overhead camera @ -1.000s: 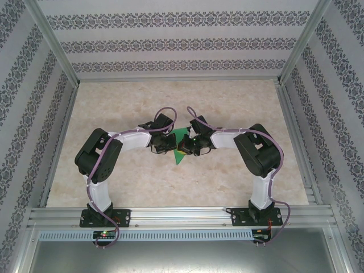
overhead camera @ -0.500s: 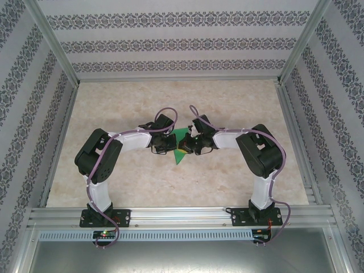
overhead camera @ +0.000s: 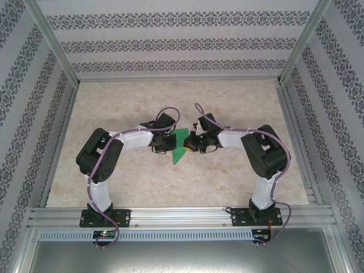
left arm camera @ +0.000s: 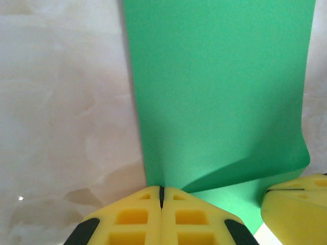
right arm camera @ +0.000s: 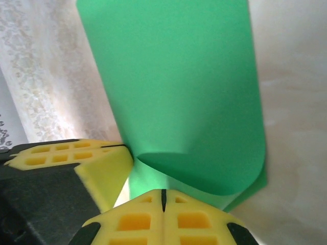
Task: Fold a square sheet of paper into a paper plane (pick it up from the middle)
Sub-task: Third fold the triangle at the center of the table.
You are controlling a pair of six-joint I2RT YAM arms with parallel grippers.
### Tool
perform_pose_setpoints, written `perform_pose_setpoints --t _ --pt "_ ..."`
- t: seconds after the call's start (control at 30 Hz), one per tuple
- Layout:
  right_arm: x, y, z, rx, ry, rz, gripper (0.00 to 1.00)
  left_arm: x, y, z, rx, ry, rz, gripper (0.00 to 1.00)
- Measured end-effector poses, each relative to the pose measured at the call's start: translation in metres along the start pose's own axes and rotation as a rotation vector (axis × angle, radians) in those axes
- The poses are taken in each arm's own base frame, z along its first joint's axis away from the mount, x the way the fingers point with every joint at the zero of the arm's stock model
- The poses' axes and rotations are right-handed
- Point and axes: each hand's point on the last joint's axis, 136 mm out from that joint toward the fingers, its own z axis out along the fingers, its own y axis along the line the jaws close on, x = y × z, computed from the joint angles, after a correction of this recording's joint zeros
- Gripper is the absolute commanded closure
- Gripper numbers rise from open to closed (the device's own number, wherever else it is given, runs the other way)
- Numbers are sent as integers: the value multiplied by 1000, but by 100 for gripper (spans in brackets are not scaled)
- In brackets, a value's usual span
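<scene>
The square sheet of paper [overhead camera: 180, 136] is bright green and lies between my two grippers at the middle of the table, with a pointed end [overhead camera: 177, 159] toward the near side. My left gripper [overhead camera: 170, 148] is shut on its left edge, and my right gripper [overhead camera: 187, 148] is shut on its right edge. In the left wrist view the sheet [left arm camera: 219, 92] runs up from my shut left gripper [left arm camera: 161, 190] and curls over at the bottom right. In the right wrist view the sheet [right arm camera: 179, 87] bends in a loop above my right gripper [right arm camera: 163, 194]. A paper plane is out of view.
The marble tabletop [overhead camera: 142, 102] spreads all round the arms. Aluminium rails [overhead camera: 182, 216] run along the near edge and up the sides. Patterned walls [overhead camera: 170, 42] close the back and both sides. Each gripper's yellow fingers show in the other's wrist view [left arm camera: 296, 204] [right arm camera: 76, 155].
My right gripper has drawn back a little to the right and toward the far side, uncovering more of the green sheet. The left arm has hardly moved.
</scene>
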Motion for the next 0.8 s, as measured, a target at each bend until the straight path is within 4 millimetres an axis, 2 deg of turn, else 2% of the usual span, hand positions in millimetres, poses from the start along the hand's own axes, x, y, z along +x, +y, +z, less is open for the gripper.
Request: perform_pose_setpoints --t 0.23,0.43,0.63,0.8 --pt "0 -16 2 60 -11 14 100 0 1 0 -19 -4 17 100" --pt "0 -13 0 55 -15 8 100 0 1 0 -22 -4 18 100" --pt "1 2 -5 26 -29 -44 100 0 1 0 -28 0 18 100" --pt "2 -2 -3 39 -23 -40 100 0 1 0 -30 1 18 100"
